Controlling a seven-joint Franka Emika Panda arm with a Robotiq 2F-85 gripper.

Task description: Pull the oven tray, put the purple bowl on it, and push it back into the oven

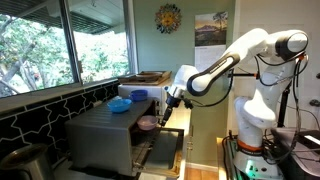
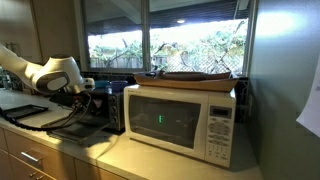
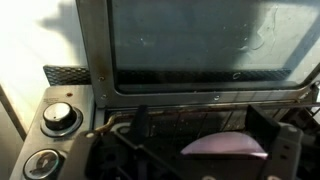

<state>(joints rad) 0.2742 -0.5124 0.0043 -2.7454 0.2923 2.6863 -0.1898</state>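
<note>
The grey oven (image 1: 105, 135) stands on the counter with its glass-paned door (image 1: 165, 152) dropped open. It also shows dark behind the arm in an exterior view (image 2: 100, 105). The oven tray (image 3: 175, 127), dark with thin bars, is at the oven's mouth. The pale purple bowl (image 1: 147, 123) sits on it. In the wrist view the purple bowl (image 3: 225, 147) lies between my fingers, close to the right one. My gripper (image 3: 202, 135) looks open and hangs just in front of the bowl; it also shows in an exterior view (image 1: 166, 108).
A blue bowl (image 1: 120, 104) sits on top of the oven. A white microwave (image 2: 180, 120) stands beside the oven with a flat tray (image 2: 195, 76) on it. Two oven knobs (image 3: 57, 117) are at the left of the wrist view. Windows run behind the counter.
</note>
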